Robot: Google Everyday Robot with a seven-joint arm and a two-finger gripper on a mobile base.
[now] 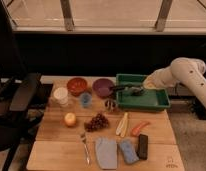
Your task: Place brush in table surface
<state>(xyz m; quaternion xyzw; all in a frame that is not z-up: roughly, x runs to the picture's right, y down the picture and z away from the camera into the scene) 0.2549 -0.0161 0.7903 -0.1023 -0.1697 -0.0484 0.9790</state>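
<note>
The brush [125,89] lies in the green bin [156,102] at its left end. Its slim black handle sticks out leftwards over the bin's rim and its greyish head is by the gripper. My gripper [139,90] is above the bin near the brush head, at the end of the white arm [183,72] that comes in from the right. The wooden table surface [161,132] spreads in front of the bin.
On the table: a red bowl [77,85], purple bowl [102,86], white cup [60,95], blue cup [85,99], orange [70,119], grapes [96,122], banana [122,124], carrot [139,128], fork [85,145], grey cloth [106,152], blue sponge [128,151], black block [142,146]. A black chair [21,95] stands left.
</note>
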